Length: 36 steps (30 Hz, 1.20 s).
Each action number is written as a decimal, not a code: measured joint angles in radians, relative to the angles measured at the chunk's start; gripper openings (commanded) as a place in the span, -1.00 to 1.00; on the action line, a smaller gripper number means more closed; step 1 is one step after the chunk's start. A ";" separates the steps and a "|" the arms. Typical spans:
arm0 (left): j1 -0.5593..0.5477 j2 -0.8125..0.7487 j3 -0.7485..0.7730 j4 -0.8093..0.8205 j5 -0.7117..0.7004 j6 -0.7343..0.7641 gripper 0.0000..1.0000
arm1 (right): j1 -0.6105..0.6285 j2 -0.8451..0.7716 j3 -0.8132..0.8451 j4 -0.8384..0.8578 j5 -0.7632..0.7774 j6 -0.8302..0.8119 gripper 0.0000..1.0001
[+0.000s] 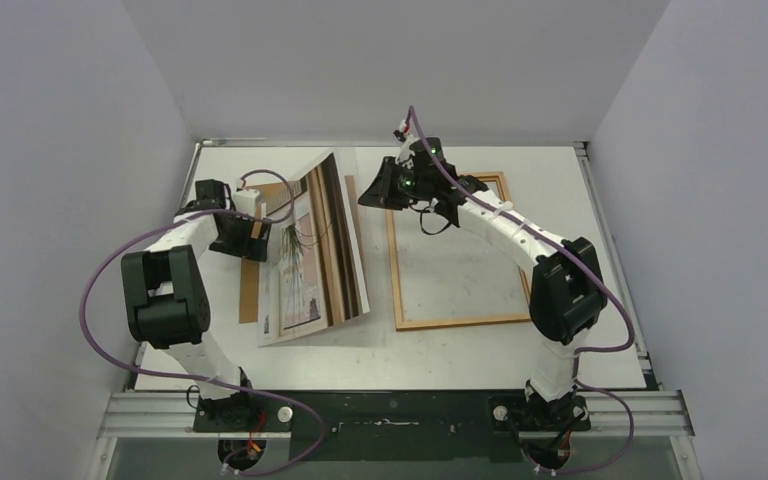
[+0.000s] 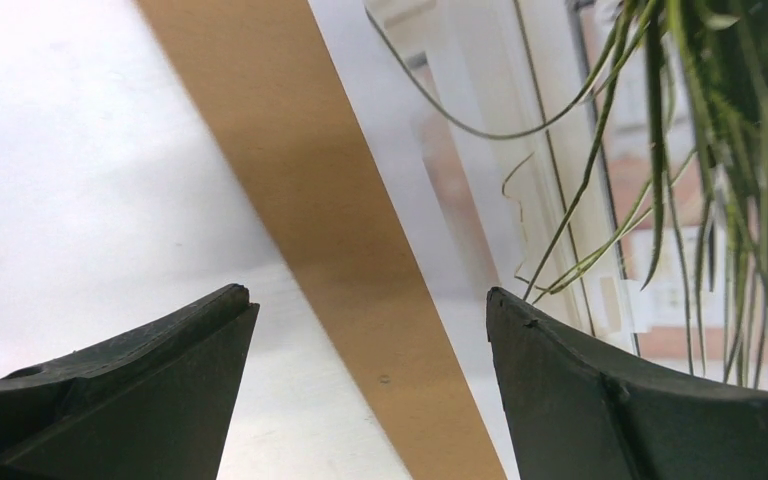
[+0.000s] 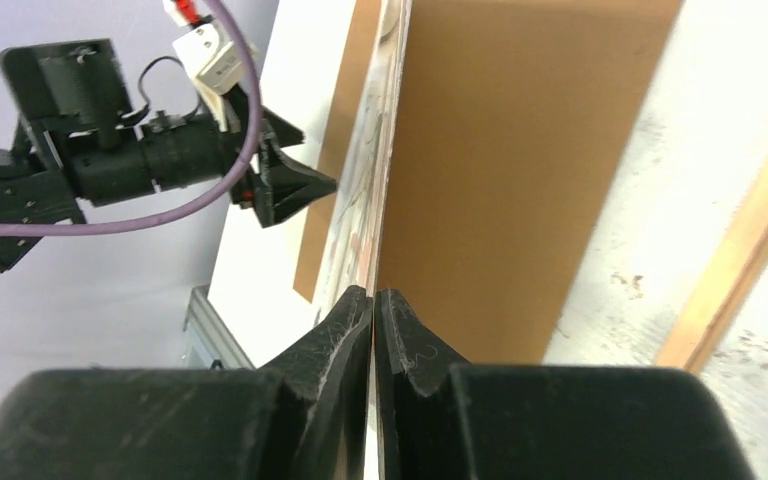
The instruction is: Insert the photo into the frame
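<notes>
The photo [image 1: 312, 255], with plant stems over striped beige and brown, is tilted up on its right side, left of the frame [image 1: 457, 322]. My right gripper [image 1: 370, 193] is shut on the photo's raised far-right edge. In the right wrist view the thin sheet [image 3: 378, 190] runs edge-on between the closed fingertips of the right gripper [image 3: 373, 296]. The frame's wooden border [image 3: 735, 275] lies to the right there. My left gripper [image 1: 257, 243] stands open at the photo's left edge. In the left wrist view the left gripper [image 2: 370, 298] holds nothing, with the photo [image 2: 600, 150] just ahead.
A brown fibreboard backing sheet [image 1: 250, 292] lies flat under the photo, showing as a strip [image 2: 310, 200] between my left fingers and as a broad panel [image 3: 505, 170] beside my right ones. White table [image 1: 480, 365] surrounds everything; walls close the back and sides.
</notes>
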 measured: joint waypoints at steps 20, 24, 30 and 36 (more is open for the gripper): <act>0.001 -0.034 0.162 -0.099 -0.001 -0.001 0.83 | -0.132 -0.154 0.267 -0.343 0.171 -0.211 -0.89; -0.085 -0.070 0.163 -0.119 0.000 -0.006 0.88 | -0.230 -0.225 0.249 -0.377 0.174 -0.224 -0.89; -0.282 -0.080 0.192 -0.136 -0.009 -0.049 0.91 | -0.381 -0.344 0.208 -0.427 0.178 -0.230 -0.89; -0.507 -0.024 0.246 -0.135 -0.018 -0.138 0.95 | -0.446 -0.410 0.206 -0.485 0.187 -0.250 -0.89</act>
